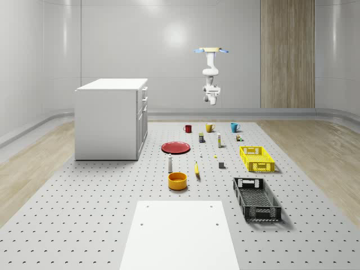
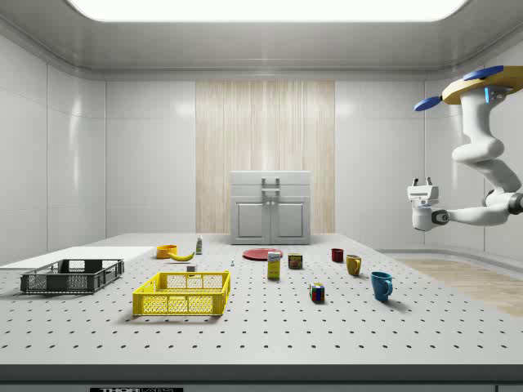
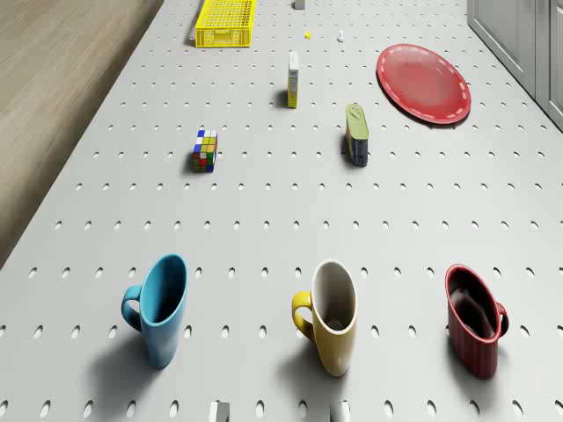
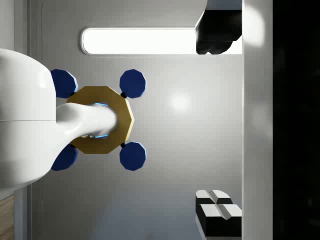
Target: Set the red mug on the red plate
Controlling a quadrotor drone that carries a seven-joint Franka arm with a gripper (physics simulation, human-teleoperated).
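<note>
The red mug (image 3: pixel 475 321) (image 1: pixel 188 129) (image 2: pixel 337 255) stands upright on the perforated table, at one end of a row with a yellow mug (image 3: pixel 330 316) and a blue mug (image 3: pixel 158 308). The red plate (image 3: pixel 423 83) (image 1: pixel 176 147) (image 2: pixel 262 254) lies flat a short way off, toward the cabinet. The drone (image 1: pixel 211 50) (image 2: pixel 482 82) hovers high over the table's far end, behind the row of mugs. My gripper (image 2: pixel 422 180) (image 4: pixel 217 120) is folded upward, facing the drone's underside, far above the mugs. Its fingers (image 4: pixel 217 212) are wide apart and hold nothing.
A white cabinet (image 1: pixel 111 118) stands beside the plate. A can (image 3: pixel 356 134), a small box (image 3: pixel 293 79) and a Rubik's cube (image 3: pixel 205 150) lie between mugs and plate. Further on are a yellow crate (image 1: pixel 256 158), a black crate (image 1: pixel 256 198), an orange bowl (image 1: pixel 177 180) and a banana (image 1: pixel 197 169).
</note>
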